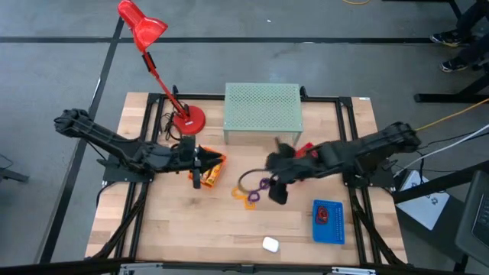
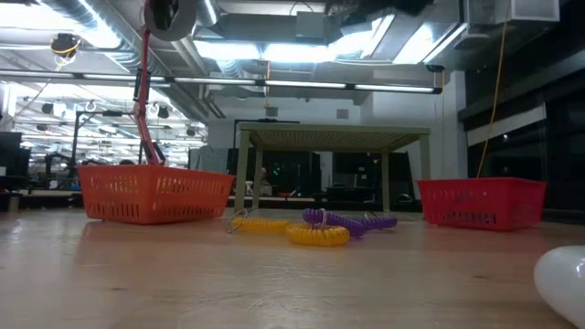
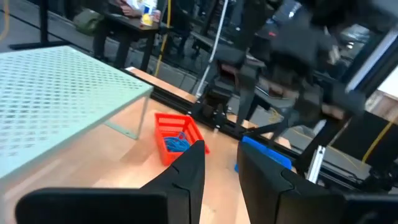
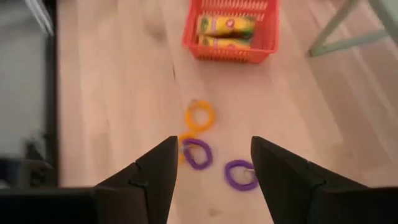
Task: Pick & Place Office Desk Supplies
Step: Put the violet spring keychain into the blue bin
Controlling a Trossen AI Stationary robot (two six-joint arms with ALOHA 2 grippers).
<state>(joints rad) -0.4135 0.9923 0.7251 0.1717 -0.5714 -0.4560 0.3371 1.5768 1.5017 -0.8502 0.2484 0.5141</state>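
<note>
worktop (image 1: 191, 229) carrying all | right gripper (image 4: 211, 163) hovering, fingers half open, empty, over purple loops (image 4: 198, 154) and orange loops (image 4: 199, 116) lying mid-worktop | loops looking light, springy; pinching across one coil's rim suiting | left gripper (image 3: 219, 163) part-open, empty | right wrist view showing yellow tubes (image 4: 225, 26) in orange basket (image 4: 231, 50), hidden in low view

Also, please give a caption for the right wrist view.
Open right gripper above purple loops and two orange loops, orange basket with yellow tubes beyond.

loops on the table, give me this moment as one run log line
right gripper: jaws open above purple loops | left gripper: empty, over orange basket | yellow tubes: in orange basket
</note>
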